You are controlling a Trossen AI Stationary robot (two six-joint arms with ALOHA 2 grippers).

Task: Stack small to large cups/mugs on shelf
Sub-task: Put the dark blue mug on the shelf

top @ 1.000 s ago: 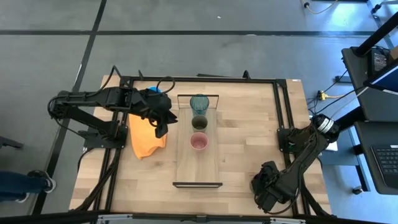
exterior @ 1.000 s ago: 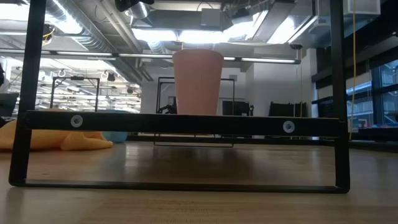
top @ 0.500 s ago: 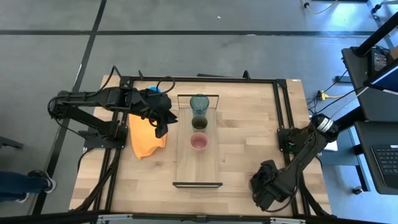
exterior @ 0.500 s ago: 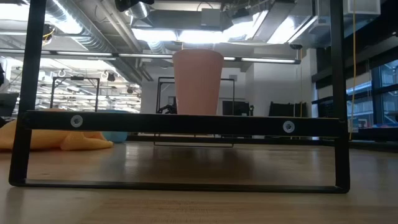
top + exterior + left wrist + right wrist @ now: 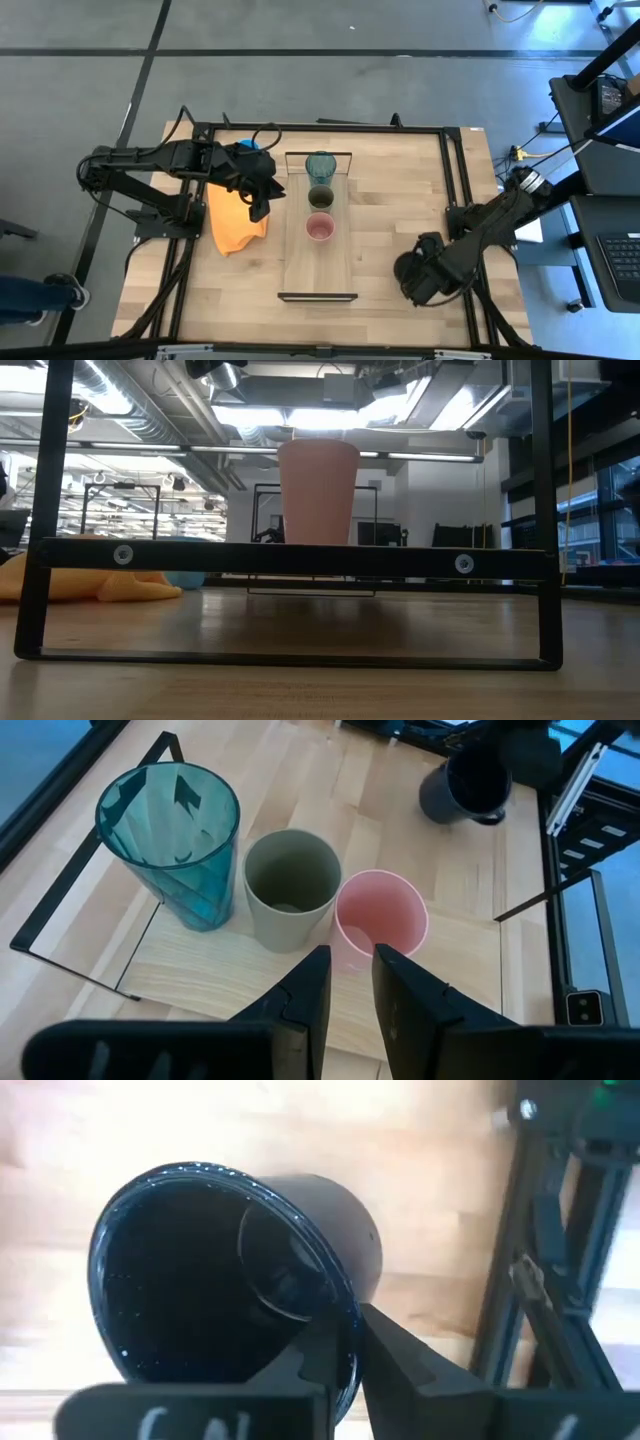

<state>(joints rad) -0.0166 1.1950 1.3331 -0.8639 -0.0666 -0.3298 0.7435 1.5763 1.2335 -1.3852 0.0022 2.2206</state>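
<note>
A wooden table (image 5: 390,230) fills the middle of the overhead frame, with a long pale shelf (image 5: 318,262) lying down its centre. To the left of the shelf lies an orange cloth (image 5: 235,228). The left arm reaches in from the left edge, its gripper (image 5: 262,197) hanging above the cloth just beside the shelf, the fingers standing a narrow gap apart and holding nothing. The right arm comes in from the right edge, and its gripper (image 5: 418,282) sits in the lower right of the table, fingers pinched on the rim of a black mug (image 5: 230,1270). Three cups stand in a row on the upper half of the shelf: a teal tumbler (image 5: 321,165) nearest the top, an olive cup (image 5: 320,196) below it, then a pink cup (image 5: 320,229). A blue mug (image 5: 247,148) peeks out behind the left gripper, near the table's upper left.
</note>
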